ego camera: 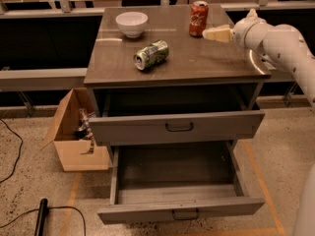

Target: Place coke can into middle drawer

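The coke can (199,18), red with white lettering and a silver top, stands upright at the back right of the cabinet top (211,63). My gripper (214,34) comes in from the right on the white arm, just right of the can at its lower half, a small gap apart. The middle drawer (177,208), the lower of the two grey drawers, is pulled far out and holds nothing I can see. The drawer above it (177,127) is pulled partly out.
A green-and-white patterned can (151,54) lies on its side mid-top. A white bowl (131,23) stands at the back left. An open cardboard box (74,132) with items sits on the floor left of the cabinet. A black cable (42,215) lies at bottom left.
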Controlling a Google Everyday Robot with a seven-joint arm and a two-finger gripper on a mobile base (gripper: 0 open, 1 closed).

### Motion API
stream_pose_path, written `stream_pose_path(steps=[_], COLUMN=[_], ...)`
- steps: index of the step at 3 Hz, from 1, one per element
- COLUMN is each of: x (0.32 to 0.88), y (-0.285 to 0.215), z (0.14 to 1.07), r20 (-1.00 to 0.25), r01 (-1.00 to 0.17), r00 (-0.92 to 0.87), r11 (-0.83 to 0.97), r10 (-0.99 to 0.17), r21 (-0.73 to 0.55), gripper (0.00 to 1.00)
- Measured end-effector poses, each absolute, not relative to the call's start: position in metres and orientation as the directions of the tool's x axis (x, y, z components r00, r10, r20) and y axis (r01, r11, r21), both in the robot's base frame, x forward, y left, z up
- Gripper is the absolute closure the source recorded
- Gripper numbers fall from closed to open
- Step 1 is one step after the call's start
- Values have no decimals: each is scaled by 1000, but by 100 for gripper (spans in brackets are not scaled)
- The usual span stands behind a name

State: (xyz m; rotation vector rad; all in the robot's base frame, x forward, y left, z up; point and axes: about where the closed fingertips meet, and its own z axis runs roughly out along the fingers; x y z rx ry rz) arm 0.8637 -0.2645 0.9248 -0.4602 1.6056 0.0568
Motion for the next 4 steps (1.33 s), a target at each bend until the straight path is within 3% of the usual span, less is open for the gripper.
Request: stream_pose_path(steps=[1,4], x=[888,936], y=[-267,-211], z=[947,936], r20=[-976,-996], r01=[-272,-430], r00=[17,-27], r11=[938,901], r10=[-219,-83], r21=[-215,-63], gripper=[0,0])
